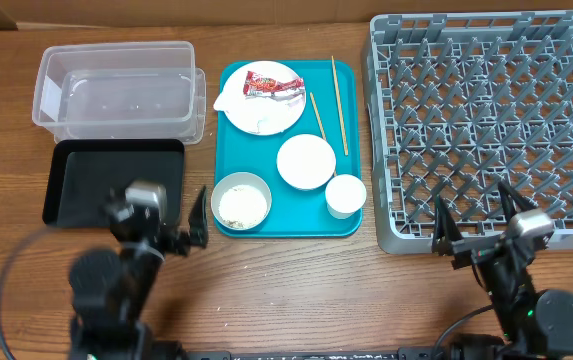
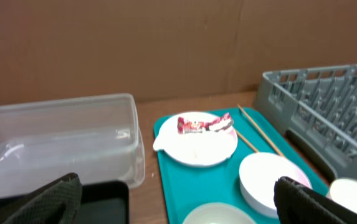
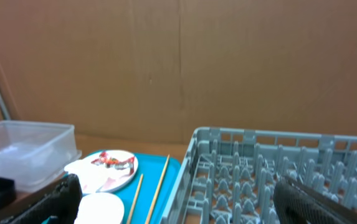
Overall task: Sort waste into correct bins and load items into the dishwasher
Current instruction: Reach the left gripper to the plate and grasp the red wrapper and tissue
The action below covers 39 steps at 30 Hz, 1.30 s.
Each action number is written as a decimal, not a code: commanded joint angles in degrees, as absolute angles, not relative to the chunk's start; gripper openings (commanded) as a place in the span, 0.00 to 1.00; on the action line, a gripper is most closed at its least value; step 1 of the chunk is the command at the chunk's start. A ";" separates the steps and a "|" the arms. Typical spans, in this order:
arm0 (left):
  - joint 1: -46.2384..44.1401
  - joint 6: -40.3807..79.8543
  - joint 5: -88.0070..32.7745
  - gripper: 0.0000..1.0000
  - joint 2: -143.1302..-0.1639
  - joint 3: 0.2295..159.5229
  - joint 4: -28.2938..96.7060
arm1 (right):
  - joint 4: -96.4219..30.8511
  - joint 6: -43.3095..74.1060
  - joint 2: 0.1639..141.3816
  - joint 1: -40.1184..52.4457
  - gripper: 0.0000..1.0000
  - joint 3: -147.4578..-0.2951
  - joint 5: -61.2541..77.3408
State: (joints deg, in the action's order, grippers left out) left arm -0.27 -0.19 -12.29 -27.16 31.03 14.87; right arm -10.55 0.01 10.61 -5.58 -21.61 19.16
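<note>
We see the teal tray [image 1: 296, 218] at the middle of the wooden table [image 1: 296, 300], with the 2 bins to its left and the grey dish rack [image 1: 378, 120] just beside it on the right. The clear tub [image 1: 121, 58] stands at the far left. The black tray [image 1: 116, 180] lies in front of it, and we cannot tell whether they touch.

All the waste and all the items sit on the teal tray. At its far end is the round plate [image 1: 261, 118], with the red snack wrapper [image 1: 271, 85] lying across its far half. The crumpled napkin [image 1: 223, 100] pokes out at the plate's left edge. The 2 chopsticks [image 1: 339, 105] lie apart, right of the plate, both pointing roughly away from the robot.

Closer in, 1 white bowl [image 1: 306, 161] stands near the tray's middle. A 2nd bowl [image 1: 241, 203] at the near left corner holds the rice grains [image 1: 236, 208]. The small cup [image 1: 345, 195] stands upright at the near right corner, just beside the 1st bowl.

The left gripper [image 2: 177, 186] hovers by the near right corner of the black tray, its jaws spread wide and holding nothing. The right gripper [image 3: 177, 186] hangs at the rack's near edge, jaws likewise spread wide, with nothing between them.
</note>
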 commanded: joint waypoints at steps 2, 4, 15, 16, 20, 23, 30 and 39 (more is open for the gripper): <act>-0.08 -1.78 -13.65 1.00 -43.27 50.94 23.14 | -15.97 -0.10 20.93 -5.69 1.00 -33.54 19.86; -0.56 -1.85 -13.58 1.00 -50.30 59.83 28.88 | -20.73 -0.10 26.50 -5.69 1.00 -39.70 19.86; -12.56 -11.07 -5.54 1.00 -93.30 109.47 61.01 | -50.24 0.03 57.32 -5.69 1.00 -71.96 19.94; -13.26 -12.51 -5.78 1.00 -97.36 113.12 63.20 | -50.78 1.41 59.16 -5.69 1.00 -73.08 20.91; -14.11 -16.78 -3.73 1.00 -108.29 117.80 62.35 | -52.47 4.73 64.88 -5.69 1.00 -73.87 22.96; -14.11 -18.79 -4.86 1.00 -114.72 117.75 57.54 | -53.19 4.73 68.55 -5.69 1.00 -73.84 23.29; -14.39 -27.00 -7.55 1.00 -126.30 117.75 49.28 | -55.99 4.71 74.02 -5.69 1.00 -73.84 23.24; -14.81 -26.35 -7.60 1.00 -135.85 117.78 41.28 | -56.95 4.71 74.83 -5.69 1.00 -73.84 23.22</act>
